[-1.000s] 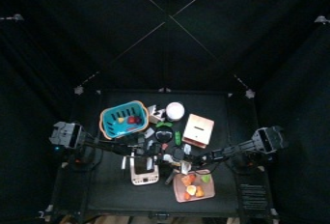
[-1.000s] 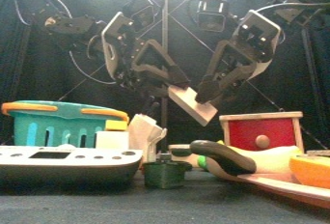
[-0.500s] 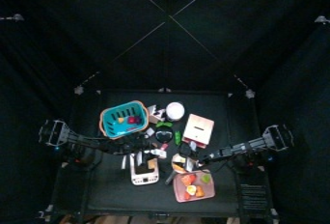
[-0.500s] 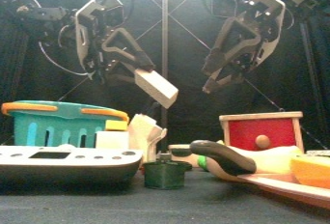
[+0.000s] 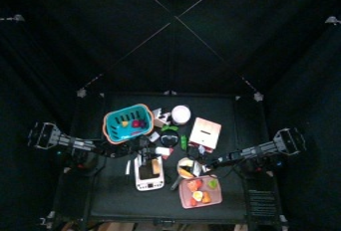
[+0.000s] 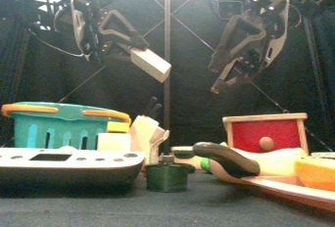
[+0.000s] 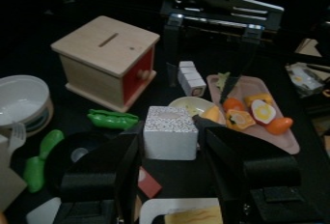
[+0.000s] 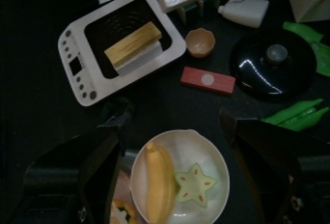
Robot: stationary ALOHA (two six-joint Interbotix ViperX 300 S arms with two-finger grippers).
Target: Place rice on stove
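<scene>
My left fingers (image 7: 168, 149) clamp the rice block (image 7: 171, 134), lifted; the stove (image 6: 69, 162) waits below. Right fingers (image 8: 175, 136) empty, spread.

Both hands hang high, with open air beneath them across the middle. The left hand (image 6: 127, 47) carries a white rice block (image 6: 151, 65) above the clutter. Low on the desk (image 6: 170, 211) the front row is crowded: the white stove (image 6: 66, 162) at left, already bearing a tan slab (image 8: 133, 44), a small dark green cup (image 6: 167, 176) just beside it, then the wooden tray (image 6: 281, 187). Behind stand the teal basket (image 6: 53, 123) and the tan box (image 6: 265, 131). The right hand (image 6: 225, 77) hangs clear above the bowl of fruit.
</scene>
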